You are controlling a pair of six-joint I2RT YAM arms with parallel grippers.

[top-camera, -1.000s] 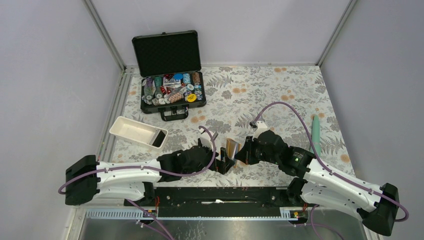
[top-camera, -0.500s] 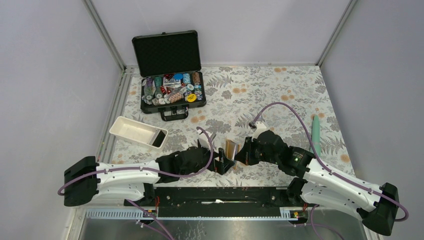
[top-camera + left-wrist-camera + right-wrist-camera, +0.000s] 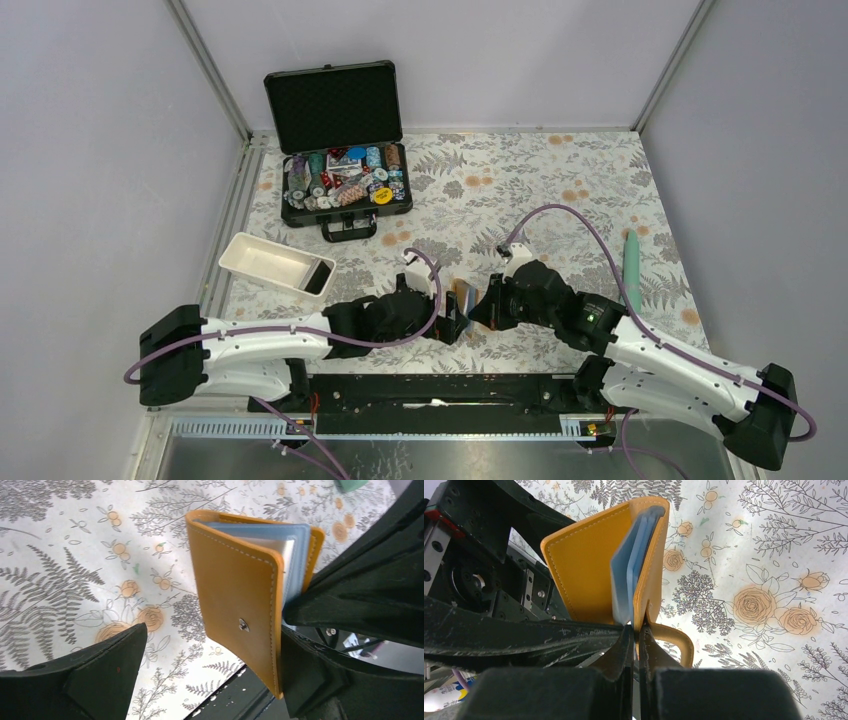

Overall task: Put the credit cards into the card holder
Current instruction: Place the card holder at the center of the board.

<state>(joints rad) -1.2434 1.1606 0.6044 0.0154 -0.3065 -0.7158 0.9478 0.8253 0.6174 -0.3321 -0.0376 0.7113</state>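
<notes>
Two arms meet over the near middle of the floral-printed table (image 3: 560, 190), and between them stands the small orange-tan, leather-like folding card holder (image 3: 462, 294), upright on edge and partly open. Its lower edge does not touch the table.

The right jaws are closed tight on it. In the right wrist view the two black fingers (image 3: 624, 650) pinch the lower edge of the cover that carries the snap tab, which curls out below to the right. The other cover splays off to the left, and the pale blue plastic sleeves fan out between the two.

The left jaws stand wide apart and grip nothing. In the left wrist view one finger (image 3: 100, 680) sits well off to the lower left over the table, while the other (image 3: 310, 680) lies right at the edge of the cover with the metal snap stud, so the card holder sits between the fingers, close to that second one.

Well apart, to the left, a shallow white rectangular tray (image 3: 262, 258) holds a flat black plastic card (image 3: 318, 277) at its right end. The pale card cannot be made out. At the far left an open black hard case (image 3: 333, 103) is filled with round poker chips (image 3: 345, 185). A slim teal stick (image 3: 631, 262) lies near the right edge.
</notes>
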